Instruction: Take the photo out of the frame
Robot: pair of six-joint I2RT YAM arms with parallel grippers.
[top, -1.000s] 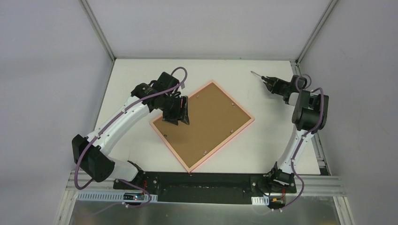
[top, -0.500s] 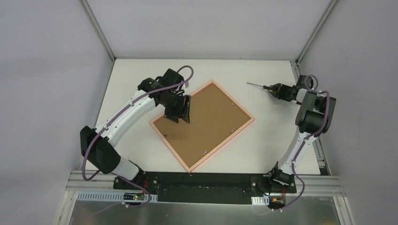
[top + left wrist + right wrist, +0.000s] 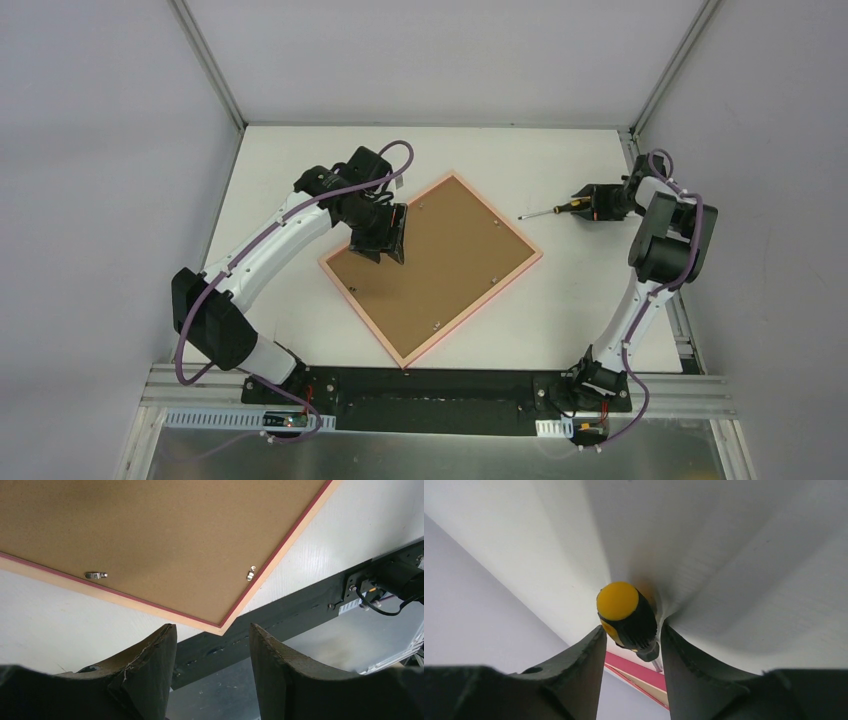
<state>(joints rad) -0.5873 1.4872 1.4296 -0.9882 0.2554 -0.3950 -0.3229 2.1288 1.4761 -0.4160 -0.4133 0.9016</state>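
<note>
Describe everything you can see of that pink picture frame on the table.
The frame is a large, thin rectangle with a narrow bright-pink border that looks paler along its outer edge. It lies flat and face down on the white table, turned so that one corner points toward the arms. A brown backing board, like pressed fibreboard, fills it, with small metal clips near its edges. The picture side is hidden. The left gripper hangs open over its left part; they do not touch.

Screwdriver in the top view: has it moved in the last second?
Yes. The screwdriver, at the right hand, has come away from the table's far edge toward the frame's right corner, and its tip now points left.
</note>
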